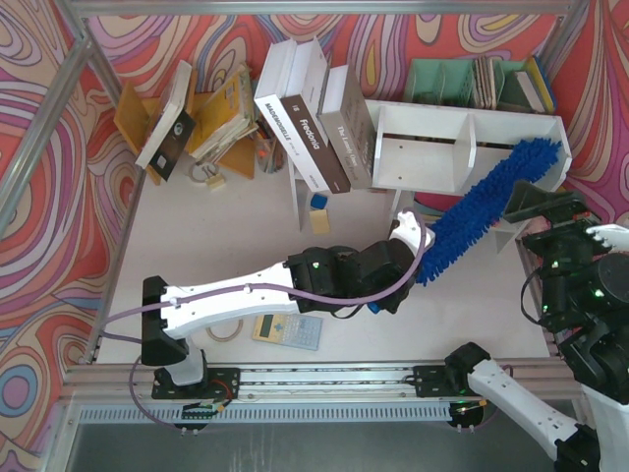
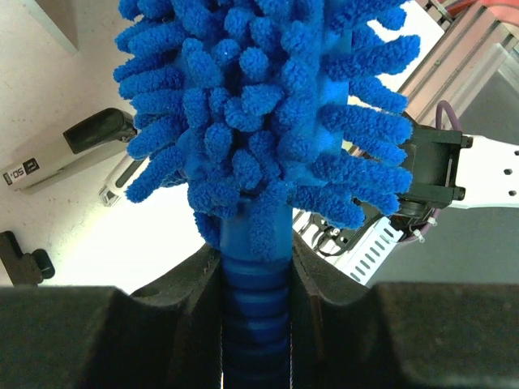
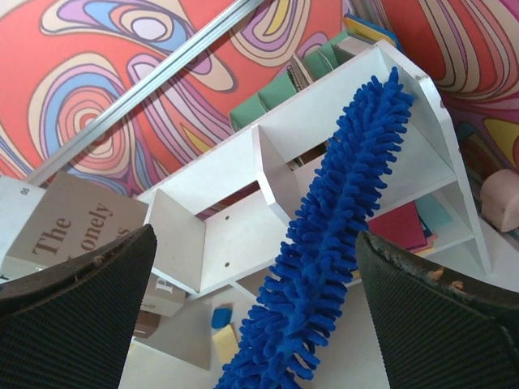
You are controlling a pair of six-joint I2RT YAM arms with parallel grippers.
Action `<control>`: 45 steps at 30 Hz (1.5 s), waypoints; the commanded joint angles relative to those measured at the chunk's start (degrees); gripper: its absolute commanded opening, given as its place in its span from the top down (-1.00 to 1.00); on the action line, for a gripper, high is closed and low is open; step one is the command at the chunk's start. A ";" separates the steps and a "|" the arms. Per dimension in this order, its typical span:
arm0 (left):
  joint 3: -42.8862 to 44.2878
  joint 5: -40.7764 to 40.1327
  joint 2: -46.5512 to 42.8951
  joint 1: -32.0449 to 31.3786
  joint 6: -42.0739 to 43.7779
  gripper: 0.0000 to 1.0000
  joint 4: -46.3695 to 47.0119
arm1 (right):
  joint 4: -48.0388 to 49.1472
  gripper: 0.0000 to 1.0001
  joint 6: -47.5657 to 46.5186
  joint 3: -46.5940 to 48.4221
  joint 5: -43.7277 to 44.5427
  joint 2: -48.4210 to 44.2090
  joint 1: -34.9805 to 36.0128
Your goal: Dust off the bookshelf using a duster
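The white bookshelf (image 1: 432, 147) stands at the back right, with a central divider. The blue fluffy duster (image 1: 486, 202) slants from my left gripper up to the shelf's right compartment, its tip at the shelf's right end. My left gripper (image 1: 413, 241) is shut on the duster's ribbed blue handle (image 2: 255, 312) just below the fluff (image 2: 259, 105). My right gripper (image 1: 531, 204) is open and empty beside the duster's upper part. In the right wrist view its fingers (image 3: 77, 296) stand wide apart, with the duster (image 3: 332, 235) and bookshelf (image 3: 243, 235) between and beyond them.
Large books (image 1: 314, 128) lean left of the shelf. A green file organiser (image 1: 472, 84) stands behind it, and a yellow book rack (image 1: 221, 118) at the back left. A calculator (image 1: 288, 329) and tape roll (image 1: 224, 332) lie near the front. A stapler (image 2: 65, 150) lies on the table.
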 commanded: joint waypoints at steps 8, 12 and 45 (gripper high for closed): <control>-0.83 4.25 1.13 0.36 3.34 1.00 4.38 | 5.06 -0.97 -11.45 -0.76 -0.82 0.86 0.18; -1.22 5.16 1.76 1.18 3.56 1.00 3.46 | 9.11 -0.97 -13.29 -2.66 -2.57 -0.01 0.17; 7.36 4.38 8.37 4.47 -0.37 1.00 1.68 | 6.69 -0.97 -10.04 -4.69 0.26 -1.95 0.17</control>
